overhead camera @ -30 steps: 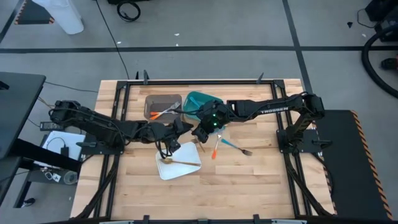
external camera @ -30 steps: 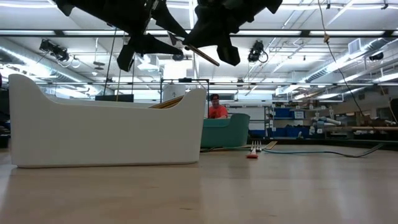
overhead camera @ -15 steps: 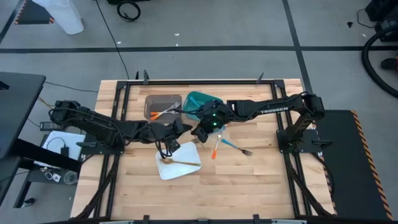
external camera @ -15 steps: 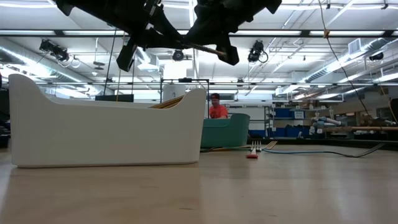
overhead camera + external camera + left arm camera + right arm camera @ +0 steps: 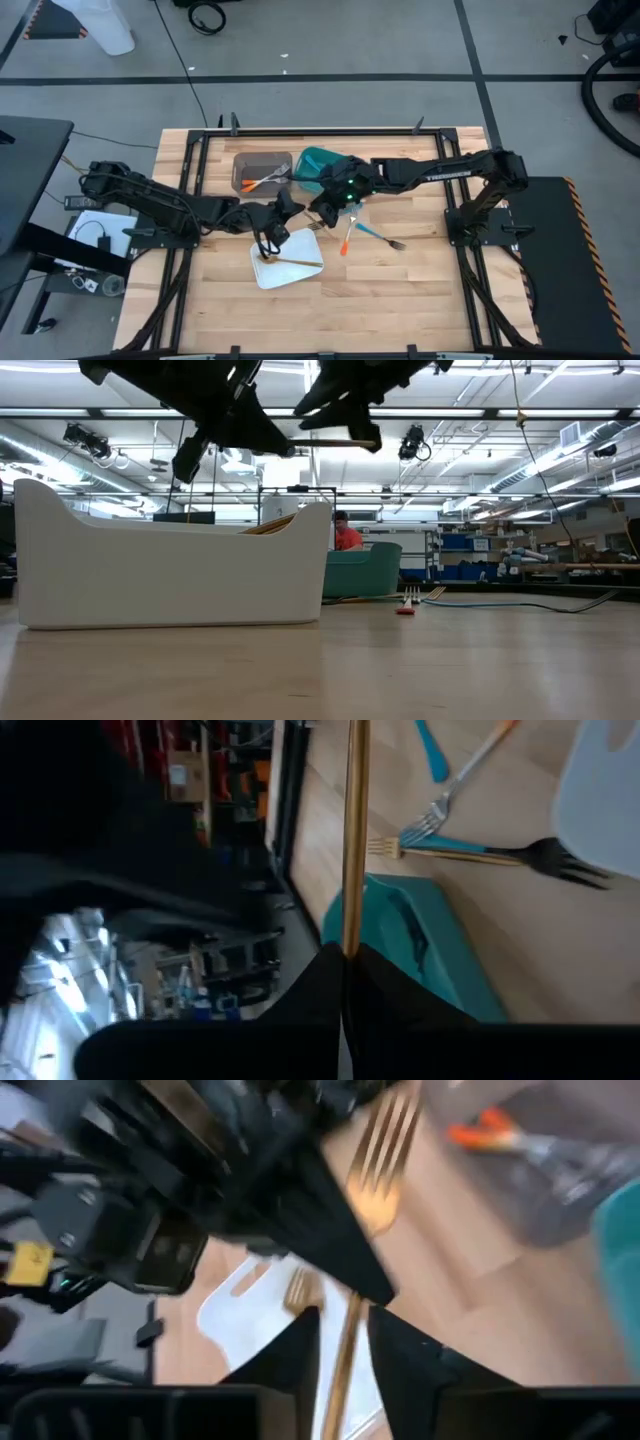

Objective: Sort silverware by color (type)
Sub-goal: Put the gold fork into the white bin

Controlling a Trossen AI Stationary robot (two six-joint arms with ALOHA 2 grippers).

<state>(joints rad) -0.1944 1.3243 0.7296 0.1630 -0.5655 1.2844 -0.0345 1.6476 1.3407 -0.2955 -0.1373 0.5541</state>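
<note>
High view: arms hide the gold fork (image 5: pixel 312 226).

Overhead, table-level, two wrist close-ups

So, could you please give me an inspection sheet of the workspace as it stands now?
Surface: wooden table, metal frame.
Job's things: gold fork passing between both grippers; gold pieces in white tray; orange-handled piece in grey bin; orange and blue pieces loose at.
Clutter: nothing seen.
Grippers: left gripper shut on the fork; right gripper loosening, fork between its fingers.
Cables: on the floor.
Surroundings: teal bin; person far behind.
</note>
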